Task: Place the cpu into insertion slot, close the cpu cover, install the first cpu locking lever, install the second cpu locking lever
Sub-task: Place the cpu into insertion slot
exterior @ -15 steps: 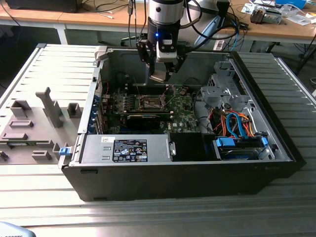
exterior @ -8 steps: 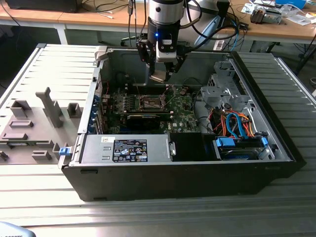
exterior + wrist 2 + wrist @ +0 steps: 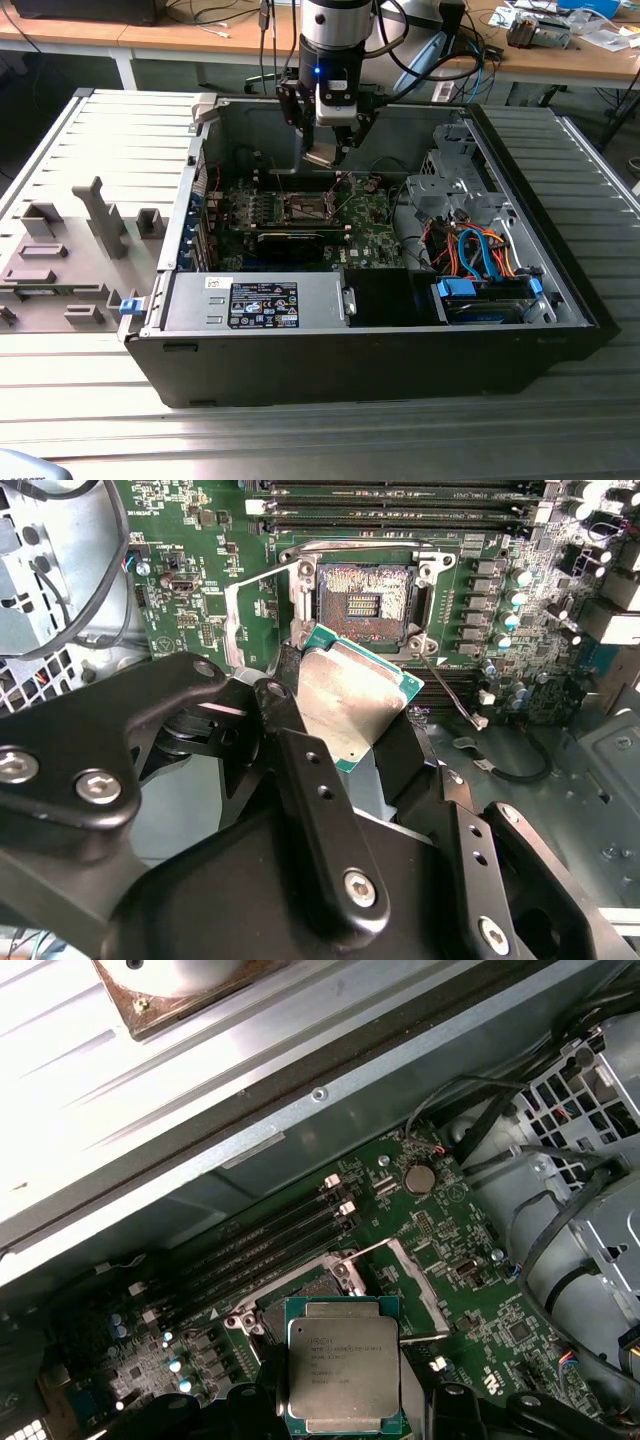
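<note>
My gripper [image 3: 328,148] hangs inside the open computer case, above the green circuit board [image 3: 372,232]. It is shut on the cpu [image 3: 350,695], a silver-faced square chip with a green edge, held tilted between the black fingers [image 3: 300,770]. The cpu [image 3: 343,1365] hovers well above the insertion slot [image 3: 362,603], whose dark pin field lies bare. The cpu cover [image 3: 415,1278], a thin metal frame, stands swung open beside the slot. A thin wire locking lever [image 3: 447,692] sticks out by the socket's corner. In the exterior view the slot [image 3: 305,208] lies below the gripper.
Memory slots [image 3: 270,1240] run alongside the socket. A long black card [image 3: 290,241] lies toward the case's front, and a drive cage [image 3: 452,185] with orange and blue cables [image 3: 480,255] fills the exterior view's right. A grey fixture plate [image 3: 70,250] sits outside the case on the left.
</note>
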Available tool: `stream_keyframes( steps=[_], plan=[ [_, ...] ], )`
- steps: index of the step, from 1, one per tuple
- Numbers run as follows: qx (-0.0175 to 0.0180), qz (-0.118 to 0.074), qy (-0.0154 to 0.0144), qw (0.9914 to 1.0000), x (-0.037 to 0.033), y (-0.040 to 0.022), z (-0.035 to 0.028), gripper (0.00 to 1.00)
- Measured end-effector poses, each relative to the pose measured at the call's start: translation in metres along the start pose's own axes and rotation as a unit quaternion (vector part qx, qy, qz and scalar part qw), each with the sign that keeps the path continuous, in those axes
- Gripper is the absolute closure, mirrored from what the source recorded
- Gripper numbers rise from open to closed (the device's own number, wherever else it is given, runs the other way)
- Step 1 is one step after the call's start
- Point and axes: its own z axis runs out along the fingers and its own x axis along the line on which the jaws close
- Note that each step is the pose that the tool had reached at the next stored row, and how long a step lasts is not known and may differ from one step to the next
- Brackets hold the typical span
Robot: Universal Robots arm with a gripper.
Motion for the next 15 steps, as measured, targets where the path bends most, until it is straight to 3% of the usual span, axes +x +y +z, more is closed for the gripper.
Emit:
stream_keyframes(
  steps=[15],
  plan=[
    [-0.0003, 0.017, -0.0015, 0.99986, 0.0, 0.0, 0.0, 0.46]
  ],
)
